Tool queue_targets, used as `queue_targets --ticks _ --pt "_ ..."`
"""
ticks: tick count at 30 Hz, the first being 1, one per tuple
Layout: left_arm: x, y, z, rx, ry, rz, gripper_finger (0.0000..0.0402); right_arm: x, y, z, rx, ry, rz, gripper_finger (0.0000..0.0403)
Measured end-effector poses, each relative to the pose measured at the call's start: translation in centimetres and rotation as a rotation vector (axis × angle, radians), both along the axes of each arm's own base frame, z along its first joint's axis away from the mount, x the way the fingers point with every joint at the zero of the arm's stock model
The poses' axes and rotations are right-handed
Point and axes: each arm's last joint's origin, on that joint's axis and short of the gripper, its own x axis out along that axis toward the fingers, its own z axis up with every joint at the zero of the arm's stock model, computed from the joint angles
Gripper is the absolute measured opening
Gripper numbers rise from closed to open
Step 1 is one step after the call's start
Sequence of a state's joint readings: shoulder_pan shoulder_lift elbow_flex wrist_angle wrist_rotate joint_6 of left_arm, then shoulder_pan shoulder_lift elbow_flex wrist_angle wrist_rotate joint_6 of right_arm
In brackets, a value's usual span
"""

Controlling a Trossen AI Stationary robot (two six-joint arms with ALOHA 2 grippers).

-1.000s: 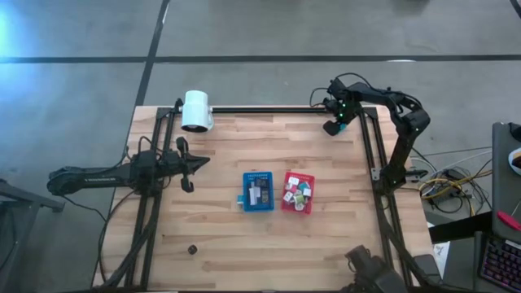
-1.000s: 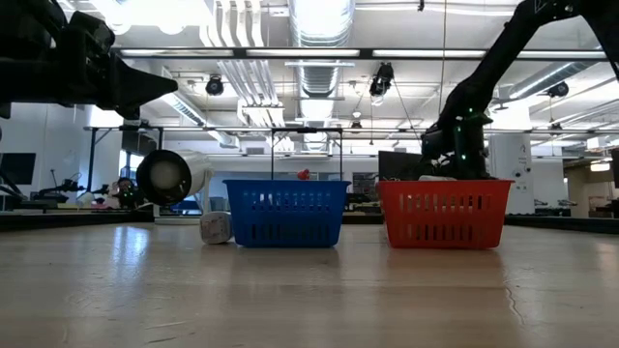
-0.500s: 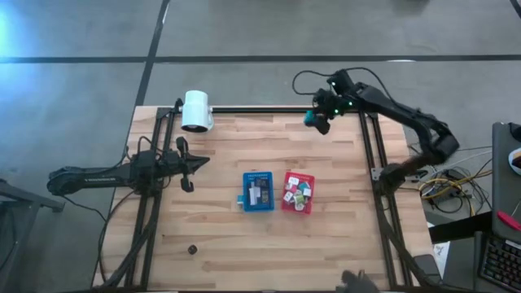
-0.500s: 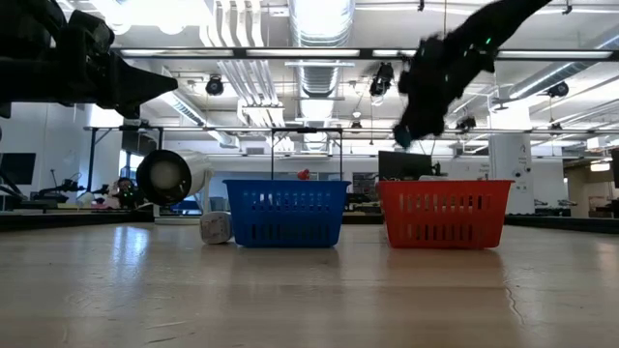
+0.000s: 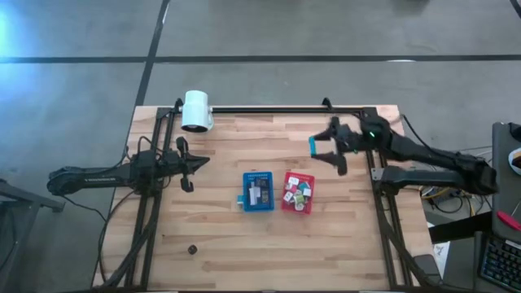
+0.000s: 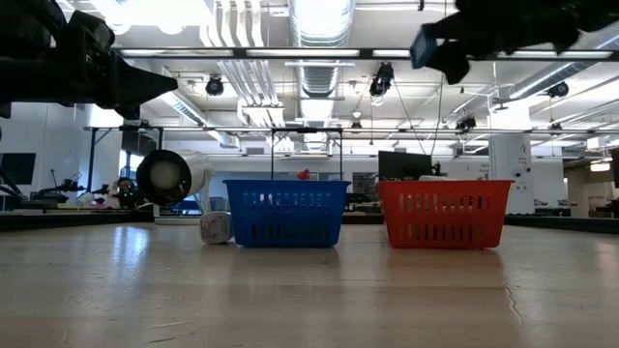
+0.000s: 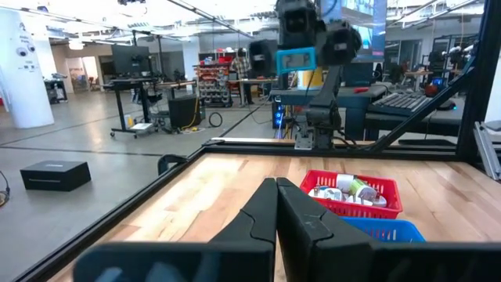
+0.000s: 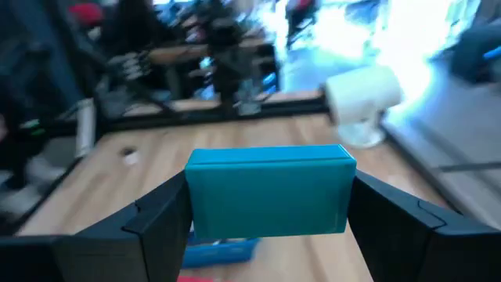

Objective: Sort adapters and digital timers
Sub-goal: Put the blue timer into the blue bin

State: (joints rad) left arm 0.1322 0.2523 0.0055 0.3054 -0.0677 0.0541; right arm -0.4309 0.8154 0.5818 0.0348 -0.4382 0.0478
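My right gripper [image 5: 319, 147] hangs high over the table, beyond the red basket [image 5: 299, 175] and slightly to its right, and is shut on a teal digital timer [image 8: 270, 192]. In the left wrist view the timer [image 7: 297, 59] shows its pale screen. The red basket holds several digital timers; the blue basket [image 5: 258, 173] beside it holds dark adapters. A small white cube [image 6: 216, 227] rests on the table against the blue basket's left side. My left gripper [image 5: 189, 163] waits shut at the table's left, pointing level. My right gripper pinches the teal timer by its two short ends [image 8: 343, 196] between the two fingers [image 8: 156, 215], at their free ends. The fingers come level from the table's right and stand on either side of it. The timer is lifted clear, on edge, screen toward the table's left.
A big white cylinder [image 5: 196, 111] lies at the far left of the table by the black frame rail [image 5: 269, 109]. A small dark piece [image 5: 193, 250] lies near the front left. Bare wood lies in front of both baskets.
My right gripper has swung from the table's far right corner upward and toward the near edge, tipping from pointing down to level and rolling, with the teal timer kept between its fingers. The timer now hangs well above the baskets' height.
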Motion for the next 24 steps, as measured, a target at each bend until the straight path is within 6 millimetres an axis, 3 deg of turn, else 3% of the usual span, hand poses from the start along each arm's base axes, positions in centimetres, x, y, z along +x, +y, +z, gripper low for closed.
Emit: queue_targets --ticks 7,15,24 --pt "0.0 0.0 0.0 0.001 0.0 0.0 0.0011 -3.3 1.9 -4.0 -0.045 -0.049 -0.216 0.0279" --pt "0.0 0.0 -0.2 0.017 0.02 0.002 0.0006 -4.6 2.3 -7.9 -0.109 -0.019 -0.303 0.0279" --pt "0.0 0.0 -0.3 0.038 0.033 0.006 0.0013 -4.6 2.4 -9.1 -0.119 -0.013 -0.296 0.0279"
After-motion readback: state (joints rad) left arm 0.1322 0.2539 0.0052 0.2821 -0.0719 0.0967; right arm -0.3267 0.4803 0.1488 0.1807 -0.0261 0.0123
